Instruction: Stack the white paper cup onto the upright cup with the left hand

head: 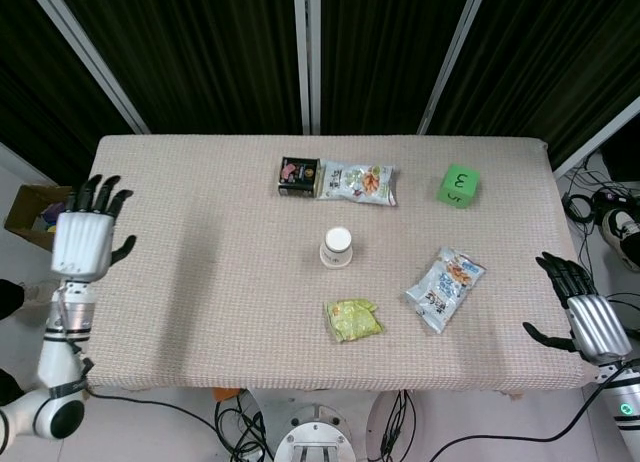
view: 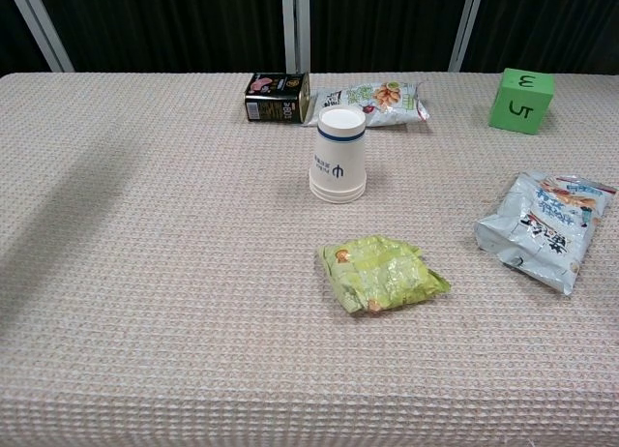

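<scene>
From the head view I see my left hand (head: 88, 237) raised off the table's left edge, fingers spread and holding nothing, with the white paper cup (head: 338, 247) well away toward the table's middle, seated on the upright cup so the two read as one standing stack, long axis vertical, bases up. My right hand (head: 585, 317) hangs off the right edge, also spread and empty, at a similar remove from the stack, so neither hand is clearly nearer. In the chest view neither hand shows; the stack (view: 339, 166) stands straight, the lower cup's rim (view: 338, 190) peeking out beneath the upper one. I judge the stacking done, so any coming move is only retreat.
</scene>
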Robot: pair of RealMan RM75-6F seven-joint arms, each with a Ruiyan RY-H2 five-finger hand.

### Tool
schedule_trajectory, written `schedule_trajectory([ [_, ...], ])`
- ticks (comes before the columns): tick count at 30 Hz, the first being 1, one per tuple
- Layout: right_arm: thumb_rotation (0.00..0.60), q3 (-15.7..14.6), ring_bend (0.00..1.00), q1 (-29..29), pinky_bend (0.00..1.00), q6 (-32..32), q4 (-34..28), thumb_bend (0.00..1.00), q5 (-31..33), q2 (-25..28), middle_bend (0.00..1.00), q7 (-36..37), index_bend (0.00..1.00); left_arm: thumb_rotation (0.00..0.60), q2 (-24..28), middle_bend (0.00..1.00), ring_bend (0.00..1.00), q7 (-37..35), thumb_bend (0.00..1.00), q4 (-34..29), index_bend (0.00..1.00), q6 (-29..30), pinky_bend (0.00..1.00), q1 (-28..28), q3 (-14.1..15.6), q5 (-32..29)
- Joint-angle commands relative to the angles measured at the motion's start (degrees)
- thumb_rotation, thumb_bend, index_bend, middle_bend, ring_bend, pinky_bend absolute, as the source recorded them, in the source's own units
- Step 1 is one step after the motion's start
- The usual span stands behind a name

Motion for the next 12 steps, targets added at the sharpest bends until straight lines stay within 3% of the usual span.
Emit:
schedule_trajectory([
  [1,0.600,0.3,0.00,0.7,0.00,-0.3,-0.2,0.16,-0.5,-0.1,0.04,0.1,0.00,0.600,3.8,0.16,0.10,-5.8,0.19,-1.5,0.27,5.1,0.12,7.7,4.5,2.7],
  [8,0.600,0.6,0.00,-0.3,0.00,2.6,-1.9,0.16,-0.7,-2.5,0.04,-7.0,0.00,0.600,5.0,0.16,0.10,-12.7,0.19,-2.6,0.27,7.8,0.12,16.4,11.0,7.6],
  [12,0.600,0.4,0.00,-0.8,0.00,3.3,-3.2,0.16,-0.9,-3.1,0.04,-9.2,0.00,0.600,3.3,0.16,0.10,-14.1,0.19,-1.1,0.27,8.6,0.12,18.8,11.7,9.6],
])
